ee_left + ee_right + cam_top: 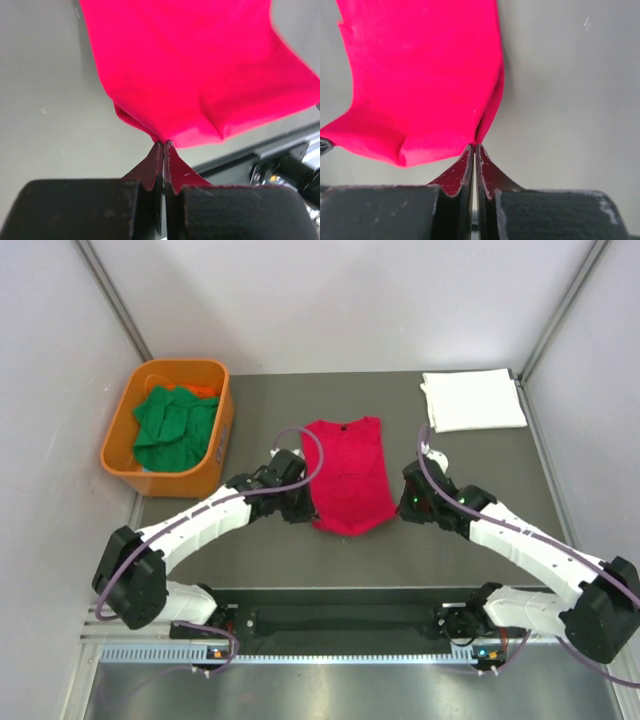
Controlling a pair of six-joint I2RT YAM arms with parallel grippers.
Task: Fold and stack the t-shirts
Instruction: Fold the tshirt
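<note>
Bright even light, soft shadows; top view sharp, 2 wrist views blurry up close, fingers tinted red.

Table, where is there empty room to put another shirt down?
Bare table lies between the orange tub and the red shirt, between it and the white shirt, and along the near edge. The middle is crowded: the left pincer and right pincer pinch the red shirt's near corners.

red t-shirt: we see it at centre, folded narrow lengthwise, collar far, near corners puckered | white t-shirt: folded flat, far right | green t-shirts: crumpled heap, far left
</note>
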